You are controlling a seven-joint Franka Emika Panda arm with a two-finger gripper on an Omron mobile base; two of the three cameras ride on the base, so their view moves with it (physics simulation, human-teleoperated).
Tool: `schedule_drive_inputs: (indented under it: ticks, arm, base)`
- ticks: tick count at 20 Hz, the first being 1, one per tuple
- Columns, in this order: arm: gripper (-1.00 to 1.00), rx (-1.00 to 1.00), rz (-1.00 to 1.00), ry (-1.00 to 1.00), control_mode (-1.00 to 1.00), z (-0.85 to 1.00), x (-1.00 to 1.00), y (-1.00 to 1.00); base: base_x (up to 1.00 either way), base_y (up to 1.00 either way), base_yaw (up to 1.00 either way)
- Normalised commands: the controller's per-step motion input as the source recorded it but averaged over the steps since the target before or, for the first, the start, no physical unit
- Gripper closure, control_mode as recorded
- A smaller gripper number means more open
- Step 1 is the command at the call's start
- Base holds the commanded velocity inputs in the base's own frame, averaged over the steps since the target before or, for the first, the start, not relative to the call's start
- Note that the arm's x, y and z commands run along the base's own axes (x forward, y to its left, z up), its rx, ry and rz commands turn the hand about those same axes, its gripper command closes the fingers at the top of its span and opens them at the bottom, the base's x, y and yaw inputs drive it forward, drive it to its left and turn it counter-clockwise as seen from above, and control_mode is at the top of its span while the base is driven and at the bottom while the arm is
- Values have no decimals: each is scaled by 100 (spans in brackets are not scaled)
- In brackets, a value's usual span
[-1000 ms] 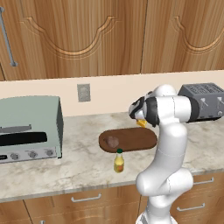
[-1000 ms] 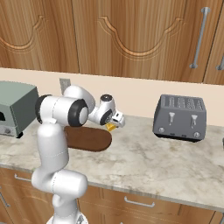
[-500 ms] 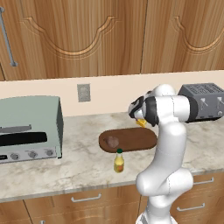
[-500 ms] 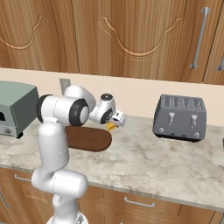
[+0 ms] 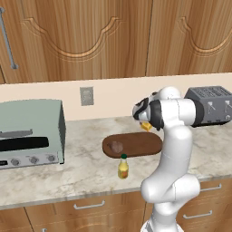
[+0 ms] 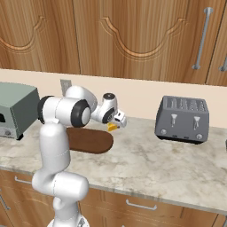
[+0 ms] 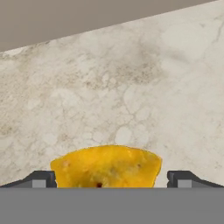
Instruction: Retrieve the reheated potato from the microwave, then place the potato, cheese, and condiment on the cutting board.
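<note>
In the left base view, the pale toaster oven [image 5: 29, 133] is seen at the left edge of the frame, and the microwave is not made out in these pictures. Toward the centre, the cutting board [image 5: 136, 144] is laid on the marble table [image 5: 72, 170], and the potato [image 5: 116, 147] is already set on its left end, so the retrieval step is judged done. Just below the board, in the lower centre, the condiment [image 5: 123, 167] is stood upright on the table, close to the board's edge but not on it; that placement is left to do. To the right of centre, the cheese [image 5: 146, 126] is seen held off the table just beyond the board's upper right end, partly hidden by the gripper [image 5: 139, 113]. In the hand view, the cheese [image 7: 106, 167] is framed low in the middle between the two finger tips [image 7: 40, 179], and the jaws are closed on either side of it. The cheese is thus judged the step in hand. At the right edge, the toaster [image 5: 214, 105] is left aside.
</note>
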Motion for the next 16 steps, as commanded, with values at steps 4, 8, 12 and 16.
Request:
schedule_drive_inputs:
  ticks: [4, 8, 12, 16]
  arm:
    - [-100, 1, -2, 0, -100, -10, -10, 2]
    - [-100, 0, -5, 0, -100, -11, -16, 1]
    - [-100, 0, -7, 0, -100, -16, -18, 6]
    - [-100, 0, -7, 0, -100, -7, -3, 11]
  base:
    - [0, 0, 0]
    - [0, 0, 0]
    - [0, 0, 0]
    - [0, 0, 0]
